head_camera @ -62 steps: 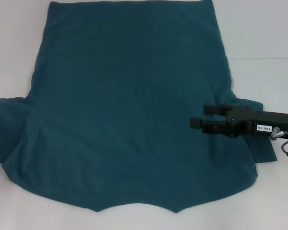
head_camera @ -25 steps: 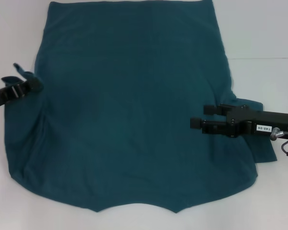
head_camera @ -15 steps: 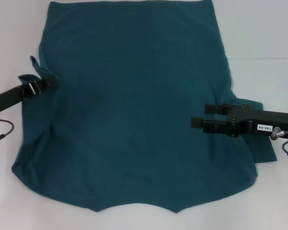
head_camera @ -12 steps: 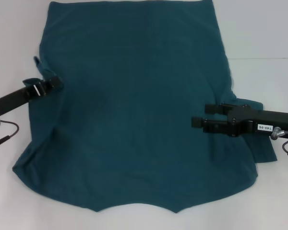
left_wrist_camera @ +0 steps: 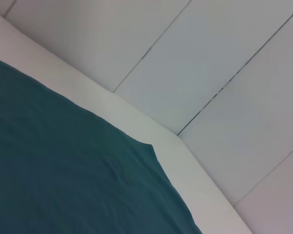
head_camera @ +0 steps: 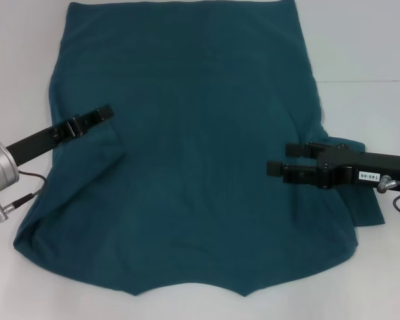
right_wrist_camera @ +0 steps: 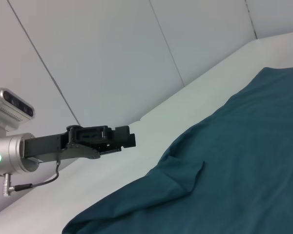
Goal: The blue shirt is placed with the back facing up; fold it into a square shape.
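We are looking down on the blue shirt (head_camera: 187, 167), which is lying flat on the white table (head_camera: 367, 40) with its plain back up. Its long axis is running from the notched edge nearest us, where the neckline sits, away to the straight hem at the far side.

Nearest us on our right, the right gripper (head_camera: 277, 161) is hovering over the shirt's right side, just inward of the right sleeve (head_camera: 360, 200), which is lying partly tucked beneath the arm. Its fingers are standing apart, one beyond the other, and are holding nothing.

A little farther off on our left, the left gripper (head_camera: 107, 112) is reaching in over the shirt's left margin. The left sleeve (head_camera: 87, 160) is lying folded inward over the body, its edge forming a soft diagonal flap (right_wrist_camera: 183, 170) just below and beside the fingers. In the right wrist view this gripper (right_wrist_camera: 129, 137) is hanging above the cloth with no fabric in it; whether its fingers are apart or together, we cannot tell.

So the fold is turning on the shirt's length: each side edge is lying directly under or beside its own arm, and we judge the left arm to be the nearer to the fold just laid.

Farthest away, the hem corner (left_wrist_camera: 149, 146) is resting flat on the table.
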`<state>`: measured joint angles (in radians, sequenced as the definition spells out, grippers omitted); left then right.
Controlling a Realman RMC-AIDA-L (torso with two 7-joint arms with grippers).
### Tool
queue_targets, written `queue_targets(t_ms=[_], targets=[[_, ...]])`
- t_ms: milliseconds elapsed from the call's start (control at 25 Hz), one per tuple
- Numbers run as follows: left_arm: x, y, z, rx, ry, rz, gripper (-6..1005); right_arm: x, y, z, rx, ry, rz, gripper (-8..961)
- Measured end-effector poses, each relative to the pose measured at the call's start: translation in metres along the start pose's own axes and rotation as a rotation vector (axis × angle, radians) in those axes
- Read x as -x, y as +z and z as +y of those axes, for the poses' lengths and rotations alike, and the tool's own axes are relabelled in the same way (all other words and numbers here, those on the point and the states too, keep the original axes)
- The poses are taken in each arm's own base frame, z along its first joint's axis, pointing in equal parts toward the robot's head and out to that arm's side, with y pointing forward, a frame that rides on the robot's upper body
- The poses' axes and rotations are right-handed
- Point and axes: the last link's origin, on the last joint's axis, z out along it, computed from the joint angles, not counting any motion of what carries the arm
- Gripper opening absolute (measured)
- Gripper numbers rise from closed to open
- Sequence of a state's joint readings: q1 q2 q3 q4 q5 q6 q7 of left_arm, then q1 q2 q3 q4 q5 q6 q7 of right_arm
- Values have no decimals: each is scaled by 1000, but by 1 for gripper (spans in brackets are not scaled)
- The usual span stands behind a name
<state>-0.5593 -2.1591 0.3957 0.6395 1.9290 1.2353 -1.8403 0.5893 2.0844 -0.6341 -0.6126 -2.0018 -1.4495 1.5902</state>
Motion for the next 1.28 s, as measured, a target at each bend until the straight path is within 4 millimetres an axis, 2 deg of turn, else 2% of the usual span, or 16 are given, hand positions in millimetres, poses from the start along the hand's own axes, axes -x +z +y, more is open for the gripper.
queue_targets(t_ms=[80,240,280,400,520,720,960,1280], targets=[[0,-1,-1,-2,6,2,385,0,0,0,-1,1,0,886],[-1,-6,-8,-41,43,26,472,0,-1,-1,-4,4,-1,886],[1,-11,-16,-86,53,36,493,0,-1,-1,-5,5,-1,886],[2,-12,-19,-100,51,37,558,0,-2,-1,-7,5,-1,886],[10,-22,-27,-136,49,21,623,1,-2,-2,-8,3,-1,887],[17,-31,-34,-170,62,-3,816,3,-1,-2,-7,-1,-1,887],[26,-38,-43,-225,76,-44,922,4,-2,-2,-7,-3,-1,887],[33,-41,-48,-253,95,-76,922,4,-1,-1,0,-3,1,886]])
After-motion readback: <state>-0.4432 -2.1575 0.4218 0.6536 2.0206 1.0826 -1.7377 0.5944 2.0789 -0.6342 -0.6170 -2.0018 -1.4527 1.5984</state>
